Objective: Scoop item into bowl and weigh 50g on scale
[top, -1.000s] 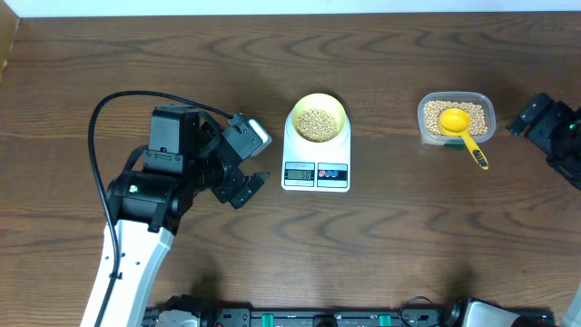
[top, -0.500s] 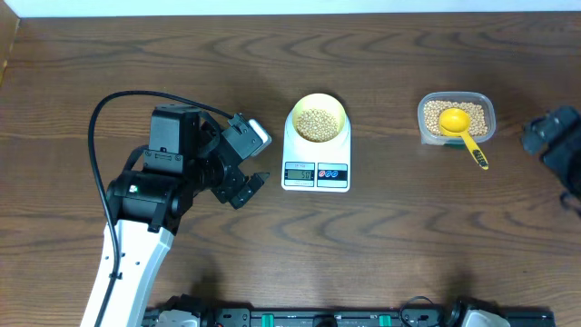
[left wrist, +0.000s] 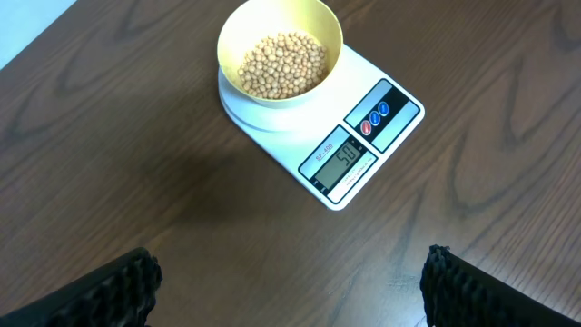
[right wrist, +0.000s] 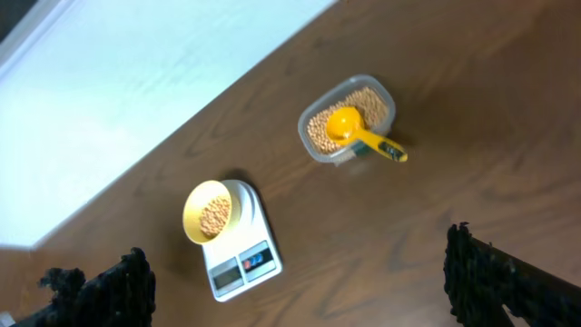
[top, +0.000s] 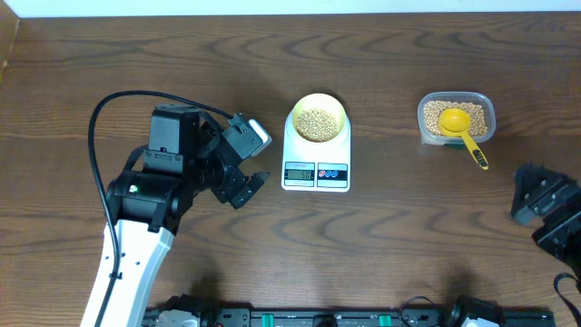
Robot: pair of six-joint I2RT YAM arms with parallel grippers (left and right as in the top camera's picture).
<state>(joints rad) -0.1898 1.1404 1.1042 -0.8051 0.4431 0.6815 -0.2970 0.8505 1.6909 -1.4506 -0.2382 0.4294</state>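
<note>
The left end effector [top: 247, 190] and right end effector [right wrist: 304, 286] both stood open and empty. The beans [left wrist: 281, 64] sat in the bowl [left wrist: 232, 38] on the scale [left wrist: 410, 111]. A careless sweep of the nearby left arm could have nudged the bowl and spoiled the reading.

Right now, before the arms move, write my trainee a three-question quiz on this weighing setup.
1. True or false: the bowl sits on the scale.
2. The yellow scoop rests with its head: A in the clear tub, B in the bowl, C on the scale.
3. Fill in: the left claw and the right claw both stand ____.
Key: 1 true; 2 A; 3 open.
</note>
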